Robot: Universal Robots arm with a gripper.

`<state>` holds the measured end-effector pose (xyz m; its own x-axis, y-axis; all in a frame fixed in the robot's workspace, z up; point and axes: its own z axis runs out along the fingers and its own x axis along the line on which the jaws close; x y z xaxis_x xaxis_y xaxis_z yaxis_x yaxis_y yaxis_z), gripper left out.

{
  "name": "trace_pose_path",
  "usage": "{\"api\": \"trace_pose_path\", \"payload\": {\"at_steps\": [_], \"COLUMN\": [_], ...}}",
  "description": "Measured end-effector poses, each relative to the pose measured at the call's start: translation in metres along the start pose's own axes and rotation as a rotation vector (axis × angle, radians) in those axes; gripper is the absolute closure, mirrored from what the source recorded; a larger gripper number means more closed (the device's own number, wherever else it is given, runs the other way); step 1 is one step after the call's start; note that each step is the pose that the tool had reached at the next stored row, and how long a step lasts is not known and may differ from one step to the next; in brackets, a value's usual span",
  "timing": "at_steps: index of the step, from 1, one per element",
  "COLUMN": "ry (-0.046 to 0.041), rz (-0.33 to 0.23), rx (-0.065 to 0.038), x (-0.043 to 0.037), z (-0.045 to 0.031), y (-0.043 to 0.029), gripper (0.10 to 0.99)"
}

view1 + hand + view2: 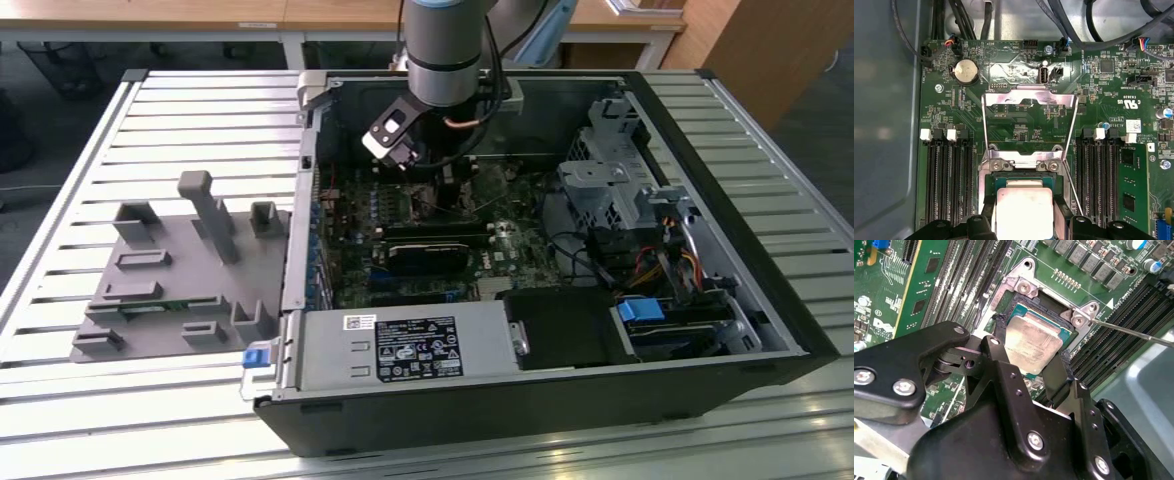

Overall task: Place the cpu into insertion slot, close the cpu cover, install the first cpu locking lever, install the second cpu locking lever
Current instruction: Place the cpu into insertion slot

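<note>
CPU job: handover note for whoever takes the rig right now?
Tool: shut on the cpu, fingers on two opposite edges.
Cpu: in or just over the slot; can't tell if it is fully seated.
Cover: flipped up, open.
Lever: unlatched.
Done: cpu at slot.
Left: confirm seating, close cover, both levers.
</note>
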<state>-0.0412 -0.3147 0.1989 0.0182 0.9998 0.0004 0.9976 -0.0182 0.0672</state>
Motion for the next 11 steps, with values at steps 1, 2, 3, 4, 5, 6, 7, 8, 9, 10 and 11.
{"api": "trace_pose_path", "payload": {"at_steps": [1,2,3,4,5,6,7,8,9,10,11], "ry": [0.0,-0.0001,0.0,0.0,0.0,-0.0001,-0.0001,-0.0001,-0.0001,-0.0001,-0.0002], "rz": [0.001,0.001,0.001,0.001,0.001,0.001,0.001,0.001,0.001,0.002,0.002], "rx": [0.0,0.0,0.0,0.0,0.0,0.0,0.0,0.0,0.0,0.0,0.0], "x": [0.0,0.0,0.0,0.0,0.0,0.0,0.0,0.0,0.0,0.0,0.0], "z": [0.0005,0.001,0.0014,0.0018,0.0022,0.0025,0.0029,0.0032,0.0035,0.0037,0.004], "y": [-0.0001,-0.0001,-0.0001,-0.0002,-0.0002,-0.0002,-0.0002,-0.0003,-0.0003,-0.0003,-0.0003], "gripper": [0.545,0.545,0.545,0.545,0.545,0.545,0.545,0.545,0.545,0.545,0.545]}}
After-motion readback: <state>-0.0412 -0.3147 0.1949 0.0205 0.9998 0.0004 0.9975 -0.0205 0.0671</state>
